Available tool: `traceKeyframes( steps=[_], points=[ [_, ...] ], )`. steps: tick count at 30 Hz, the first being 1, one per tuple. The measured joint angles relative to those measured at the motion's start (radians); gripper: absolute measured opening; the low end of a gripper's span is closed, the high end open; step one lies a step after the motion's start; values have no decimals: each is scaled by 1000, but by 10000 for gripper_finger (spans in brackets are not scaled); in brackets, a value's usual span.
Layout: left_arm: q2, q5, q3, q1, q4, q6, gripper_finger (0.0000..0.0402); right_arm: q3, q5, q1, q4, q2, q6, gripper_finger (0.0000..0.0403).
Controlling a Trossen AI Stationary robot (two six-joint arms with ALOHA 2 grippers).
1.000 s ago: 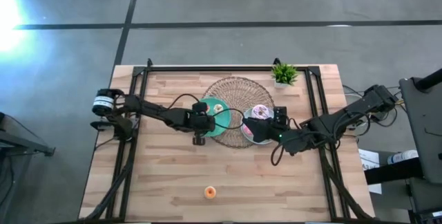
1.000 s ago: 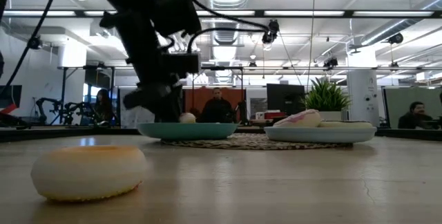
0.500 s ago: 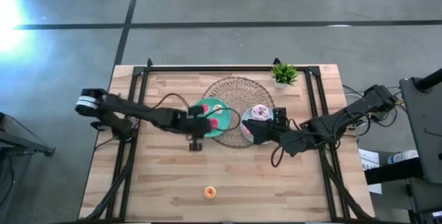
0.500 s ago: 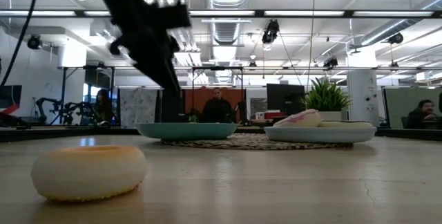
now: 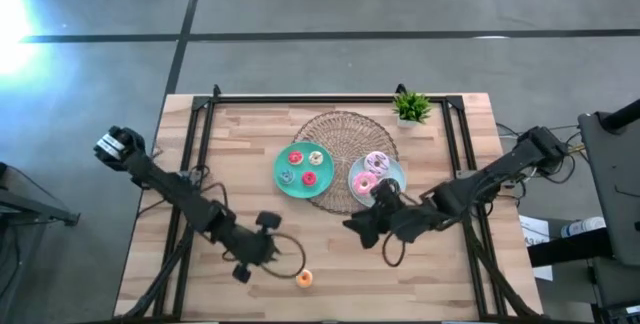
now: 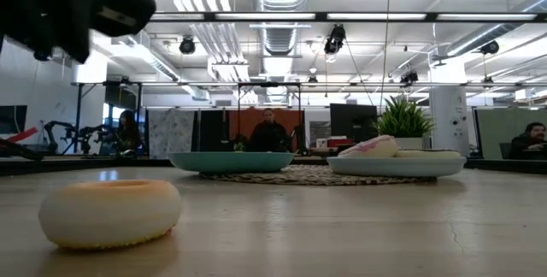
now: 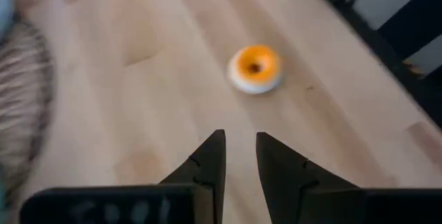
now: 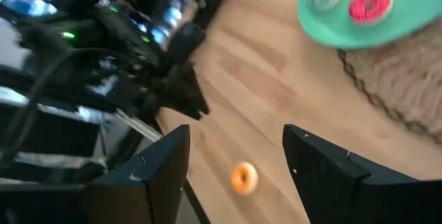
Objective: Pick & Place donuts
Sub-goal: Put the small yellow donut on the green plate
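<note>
An orange donut [image 5: 304, 278] lies flat on the wood near the table's near edge; it also shows in the low view [image 6: 109, 213]. My left gripper [image 5: 283, 261] hovers just left of it, open by a narrow gap and empty [image 7: 240, 140], with the donut [image 7: 255, 68] ahead of its fingertips. My right gripper [image 5: 355, 228] is half open and empty [image 8: 235, 137], near-left of the light-blue plate [image 5: 398, 176]. That plate holds a lilac-white sprinkled donut [image 5: 377, 162] and a pink donut [image 5: 364, 182]. The teal plate [image 5: 303, 192] holds several tiny donuts. I see part of a chocolate-brown donut on the light-blue plate.
Both plates rest on a round woven mat [image 5: 345, 129] at the table's middle far side. A small potted plant [image 5: 411, 106] stands at the far right. A black frame rims the table. People show in the room behind the table in the low view.
My left gripper has left the teal plate and swung toward the table's near edge, ending beside the orange donut. My right gripper has drawn back from the light-blue plate toward the near edge, and the pink donut now shows on that plate.
</note>
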Motion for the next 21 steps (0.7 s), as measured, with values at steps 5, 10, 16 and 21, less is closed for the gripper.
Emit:
traceKeyframes(
  steps=[5, 10, 16, 21],
  points=[
    [111, -10, -1, -68, 129, -35, 57, 0, -34, 16, 1, 60, 41, 224],
    [233, -7, 61, -134, 170, 91, 57, 0, -22, 47, 3, 61, 94, 224],
    [310, -80, 91, -149, 252, 160, 57, 0, 44, 88, -6, 54, 148, 224],
    [380, -158, 161, -143, 268, 179, 57, 0, 49, 105, -22, 54, 145, 224]
  ],
)
